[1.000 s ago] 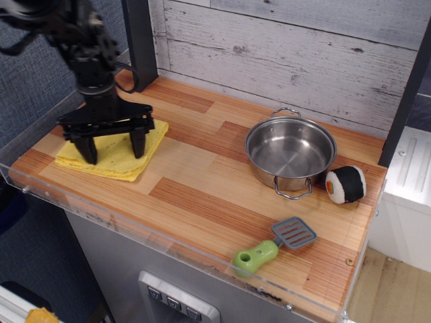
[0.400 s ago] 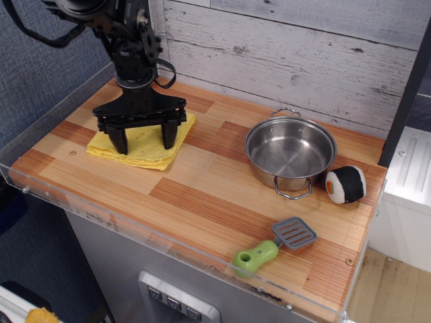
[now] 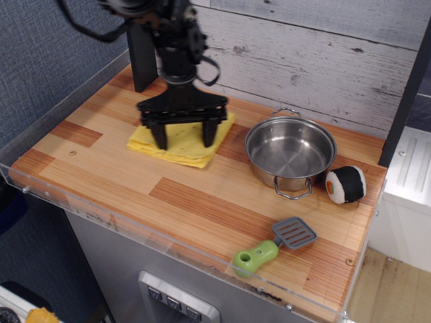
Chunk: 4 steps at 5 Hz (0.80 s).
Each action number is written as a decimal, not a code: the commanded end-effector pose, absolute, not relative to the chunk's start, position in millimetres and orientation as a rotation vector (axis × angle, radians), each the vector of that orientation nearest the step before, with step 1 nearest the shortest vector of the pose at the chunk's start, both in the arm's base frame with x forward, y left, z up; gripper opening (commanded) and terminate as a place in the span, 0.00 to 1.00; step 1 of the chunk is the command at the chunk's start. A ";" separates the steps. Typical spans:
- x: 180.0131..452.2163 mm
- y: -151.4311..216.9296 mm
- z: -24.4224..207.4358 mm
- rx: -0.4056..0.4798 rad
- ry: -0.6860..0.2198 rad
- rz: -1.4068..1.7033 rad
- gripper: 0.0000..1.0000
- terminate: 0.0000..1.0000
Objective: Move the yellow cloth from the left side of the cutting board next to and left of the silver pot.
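The yellow cloth [image 3: 192, 156] lies flat on the cutting board [image 3: 202, 202], at the back middle, just left of the silver pot [image 3: 289, 151] with a small gap between them. My gripper [image 3: 185, 144] stands straight over the cloth. Its two black fingers [image 3: 160, 138] are spread wide, with their tips down on the cloth's top. The cloth shows between and around the fingers. The pot is upright and empty.
A toy sushi roll [image 3: 345, 184] sits right of the pot. A green-and-grey toy spatula [image 3: 275, 245] lies near the front edge. A black post [image 3: 143, 54] stands at the back left, against the grey plank wall. A clear acrylic rim [image 3: 40, 195] edges the board.
My gripper has moved right and toward the back, from the board's left side to beside the pot. The yellow cloth moved with it under the fingertips. The finger spread looks unchanged.
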State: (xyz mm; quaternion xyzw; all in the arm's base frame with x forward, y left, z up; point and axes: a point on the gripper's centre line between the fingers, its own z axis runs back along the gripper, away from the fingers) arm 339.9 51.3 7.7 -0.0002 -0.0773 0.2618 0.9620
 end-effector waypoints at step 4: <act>343.1 32.4 18.7 -0.052 -0.168 0.497 1.00 0.00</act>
